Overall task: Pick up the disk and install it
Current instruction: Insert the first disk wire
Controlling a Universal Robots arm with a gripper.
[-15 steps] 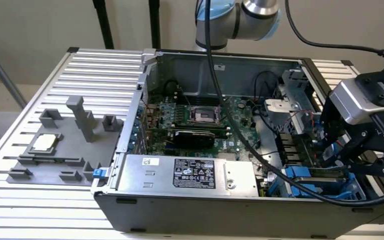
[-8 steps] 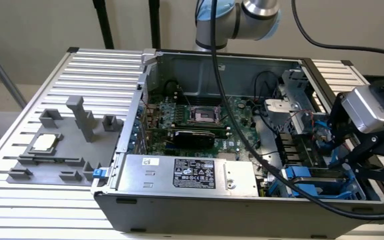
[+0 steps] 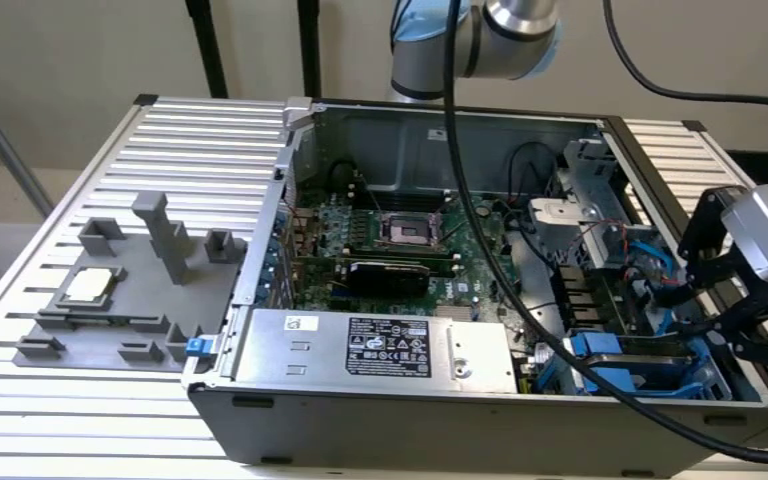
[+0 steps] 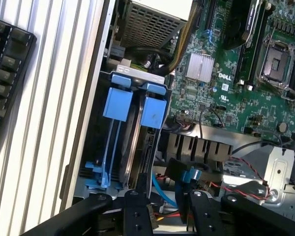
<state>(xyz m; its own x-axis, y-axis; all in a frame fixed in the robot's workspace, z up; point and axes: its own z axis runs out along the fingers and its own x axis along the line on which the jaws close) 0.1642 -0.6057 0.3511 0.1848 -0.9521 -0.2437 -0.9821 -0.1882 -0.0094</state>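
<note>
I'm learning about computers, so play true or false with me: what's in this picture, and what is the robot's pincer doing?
The computer case is open, motherboard showing. True.
The pincer holds the small square chip. False: the chip lies on the grey fixture, outside the case; the pincer is open.
A labelled silver box sits inside the case. True.
The blue carriers lie on the grey fixture. False: they stand inside the case.

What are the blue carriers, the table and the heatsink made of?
Carriers: likely moulded plastic; uniform matte blue, rounded edges.
Table: probably aluminium; pale satin grey, ribbed slats like extrusions.
Heatsink: bare metal, likely aluminium; bright silver, finely finned.
</note>
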